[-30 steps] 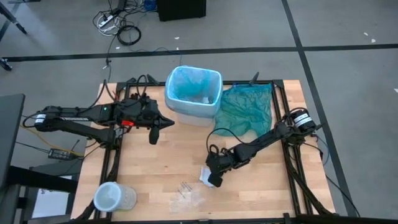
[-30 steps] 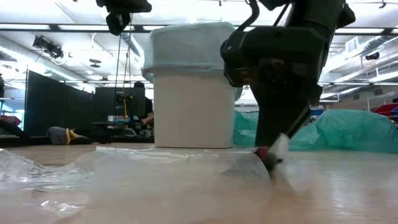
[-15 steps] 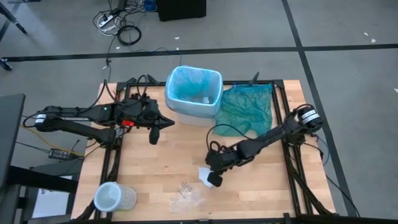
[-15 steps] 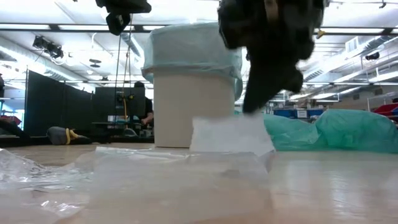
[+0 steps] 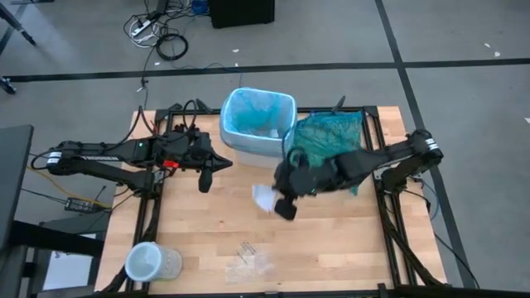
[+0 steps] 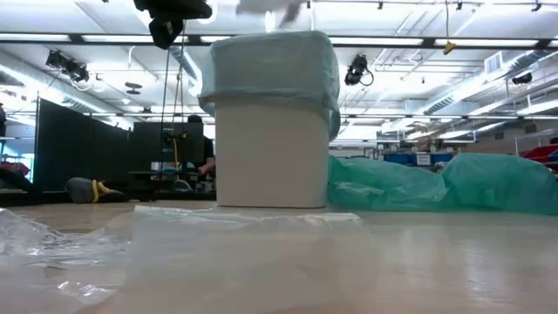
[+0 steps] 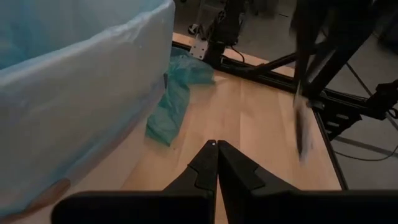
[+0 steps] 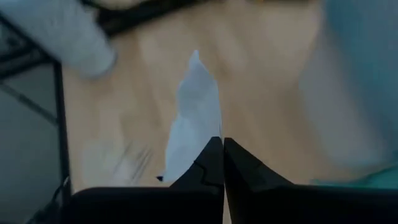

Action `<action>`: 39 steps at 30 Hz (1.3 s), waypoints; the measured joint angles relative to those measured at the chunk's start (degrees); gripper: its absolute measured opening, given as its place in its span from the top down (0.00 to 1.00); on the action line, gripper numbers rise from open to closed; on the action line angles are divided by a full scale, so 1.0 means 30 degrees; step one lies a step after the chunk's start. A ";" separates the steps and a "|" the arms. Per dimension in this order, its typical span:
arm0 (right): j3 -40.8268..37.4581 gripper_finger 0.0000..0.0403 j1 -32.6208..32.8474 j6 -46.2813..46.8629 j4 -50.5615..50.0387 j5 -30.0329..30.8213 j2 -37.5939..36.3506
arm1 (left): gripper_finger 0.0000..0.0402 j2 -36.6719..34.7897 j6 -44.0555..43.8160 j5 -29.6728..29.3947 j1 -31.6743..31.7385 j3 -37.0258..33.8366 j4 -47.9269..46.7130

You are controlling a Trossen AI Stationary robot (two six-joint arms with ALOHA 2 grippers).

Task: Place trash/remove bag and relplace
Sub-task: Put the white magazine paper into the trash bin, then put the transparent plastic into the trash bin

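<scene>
A white bin [image 5: 248, 153] lined with the light-blue bag [image 5: 257, 116] stands at the table's far edge; the low view shows it as the bin [image 6: 272, 157]. My right gripper [image 5: 276, 203] hovers above the table's middle, on the near side of the bin, shut on a white paper scrap [image 5: 263, 197]. Clear plastic bits [image 5: 248, 261] lie near the near edge. My left gripper [image 5: 222, 165] is shut and empty, left of the bin. In the left wrist view my left gripper [image 7: 216, 147] points past the bag's outer wall [image 7: 74, 81]. My right gripper [image 8: 222, 143] pinches the white paper scrap by its near edge [image 8: 202, 149] between the two shut fingers. The rest of the scrap [image 8: 198, 112] sticks out beyond the fingertips. It is lifted clear of the table.
A darker teal-green plastic bag [image 5: 327, 145] lies crumpled right of the bin, under my right arm. A clear round container [image 5: 149, 263] lies at the near-left corner. Clear plastic film [image 6: 174, 249] spreads in front of the low camera. Black frame rails run along both table sides.
My right gripper, shut on the white paper scrap, has risen from the table near the near edge and swung toward the far edge and the bin. The scrap has been lifted clear of the wood. The arm has left the low view.
</scene>
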 joint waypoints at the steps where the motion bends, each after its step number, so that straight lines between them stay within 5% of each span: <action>1: 0.0862 1.00 -0.0186 -0.0605 -0.0481 0.0466 -0.0105 | 0.95 0.0000 0.0000 0.0000 0.0000 0.0004 -0.0018; 10: 0.6646 1.00 -0.3483 -0.5657 -0.2471 0.2279 -0.0271 | 0.95 0.0000 -0.0007 -0.0001 0.0000 0.0005 -0.0017; 21: 0.7130 1.00 -0.9157 -0.8100 -0.4001 0.1913 0.0421 | 0.95 0.0000 -0.0095 -0.0007 0.0000 0.0005 -0.0018; 25: 0.7137 0.98 -1.0222 -0.8620 -0.4385 0.0078 0.0730 | 0.95 0.0000 -0.0117 -0.0007 0.0000 0.0003 -0.0021; 30: 0.7137 0.88 -1.0624 -0.8738 -0.4306 -0.2115 0.0770 | 0.95 0.0000 -0.0026 0.0323 0.0007 0.0005 -0.0042; 36: 0.7130 0.67 -1.0222 -0.8817 -0.4500 -0.3528 0.0505 | 0.94 0.0434 -0.0058 0.4428 -0.0737 0.0005 0.1268; 39: 0.7137 0.58 -0.9795 -0.8666 -0.4862 -0.4760 0.0338 | 0.93 0.1211 -0.0058 0.4991 -0.2108 0.0005 0.1337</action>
